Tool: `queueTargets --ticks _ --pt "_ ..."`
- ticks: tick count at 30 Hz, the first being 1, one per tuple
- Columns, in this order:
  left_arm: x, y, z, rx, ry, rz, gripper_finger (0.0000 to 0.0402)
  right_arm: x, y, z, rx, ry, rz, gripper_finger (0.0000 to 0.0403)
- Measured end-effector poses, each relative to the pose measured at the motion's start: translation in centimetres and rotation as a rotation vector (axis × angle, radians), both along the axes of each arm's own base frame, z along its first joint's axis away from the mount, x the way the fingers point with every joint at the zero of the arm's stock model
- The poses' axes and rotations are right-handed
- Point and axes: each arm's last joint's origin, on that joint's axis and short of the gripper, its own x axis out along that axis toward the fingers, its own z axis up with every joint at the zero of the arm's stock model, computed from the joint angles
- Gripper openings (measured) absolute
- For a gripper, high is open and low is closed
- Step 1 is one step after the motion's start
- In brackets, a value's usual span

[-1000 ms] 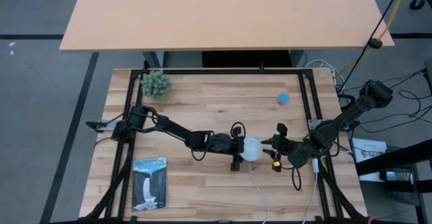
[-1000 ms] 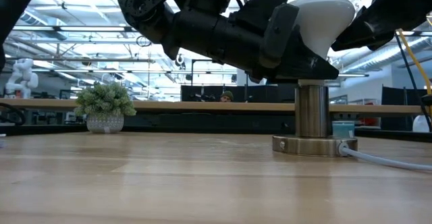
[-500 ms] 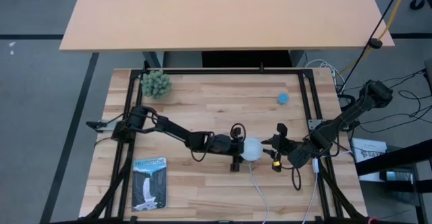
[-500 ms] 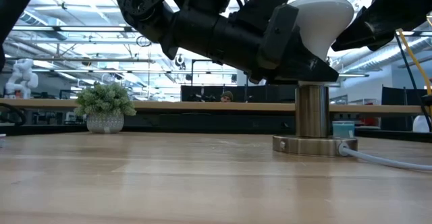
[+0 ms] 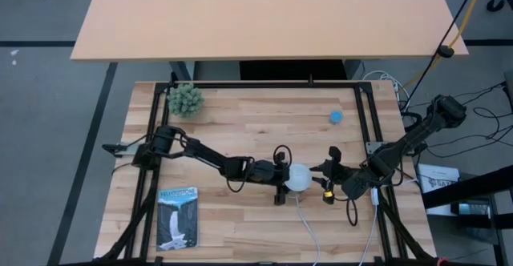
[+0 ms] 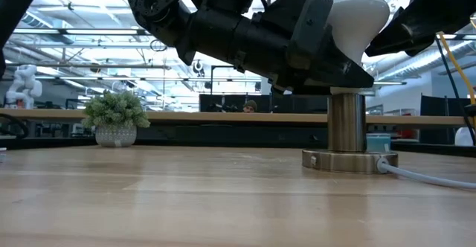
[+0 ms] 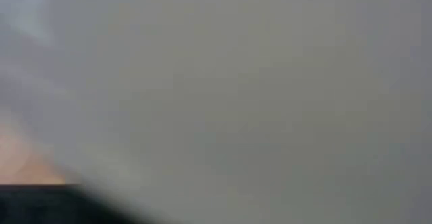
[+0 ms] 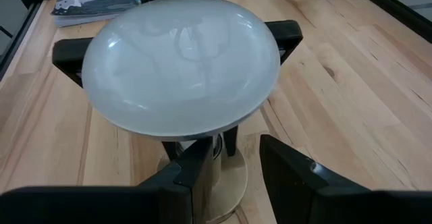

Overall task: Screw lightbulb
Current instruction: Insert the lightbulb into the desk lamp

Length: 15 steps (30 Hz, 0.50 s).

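Lightbulb [image 5: 299, 178] in left gripper [image 5: 282, 175]

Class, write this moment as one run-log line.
task: screw lightbulb | left gripper: shut on lightbulb atop socket | right gripper: open, beside lightbulb

One lightbulb [image 5: 300, 177], one socket [image 6: 348, 140] — one plant [image 5: 185, 99], one booklet [image 5: 177, 218].

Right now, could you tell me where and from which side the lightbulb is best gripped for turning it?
Grip the lightbulb by its tapered neck, below the wide white dome, coming in level from the side, as the left claw does now. It stands upright in the socket, so its narrow base is hidden there, and the tapered neck above it offers two opposite faces to squeeze and twist.
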Motion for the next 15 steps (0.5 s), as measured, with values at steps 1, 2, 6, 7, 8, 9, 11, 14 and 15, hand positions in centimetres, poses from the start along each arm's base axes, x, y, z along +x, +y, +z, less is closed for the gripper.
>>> queueTargets --ticks 1,2,6,7,8,9,11,14,15 --pt "0.0 0.0 0.0 0.002 0.0 0.006 0.0199 0.0 0.0 0.0 0.0 0.0 0.0 0.0116" --pt "0.0 0.01 0.0 0.003 0.0 0.008 0.0203 0.0 0.0 0.0 0.002 0.0 -0.001 0.0116" --pt "0.0 0.01 0.0 0.004 -0.001 0.008 0.0235 0.0 0.0 0.0 0.006 -0.001 -0.004 0.0116" --pt "-0.01 -0.03 0.0 0.011 -0.002 0.005 0.0244 0.0 0.0 0.0 0.006 -0.001 -0.004 0.0116" --pt "-0.02 -0.1 0.0 0.017 -0.002 0.004 0.0253 0.0 0.0 0.0 0.006 -0.001 -0.004 0.0116" --pt "-0.03 -0.18 0.0 0.018 -0.002 0.002 0.0261 0.0 0.0 0.0 0.006 -0.001 -0.004 0.0116" --pt "-0.04 -0.22 0.0 0.018 -0.002 0.002 0.0273 0.0 0.0 0.0 0.006 -0.001 -0.004 0.0116" --pt "-0.08 -0.23 -0.01 0.02 0.006 0.001 0.0281 0.0 0.0 -0.01 0.006 -0.001 -0.004 0.0116" --pt "-0.13 -0.22 0.07 0.022 0.013 0.001 0.0281 0.0 0.0 -0.01 0.006 -0.001 -0.004 0.0116"
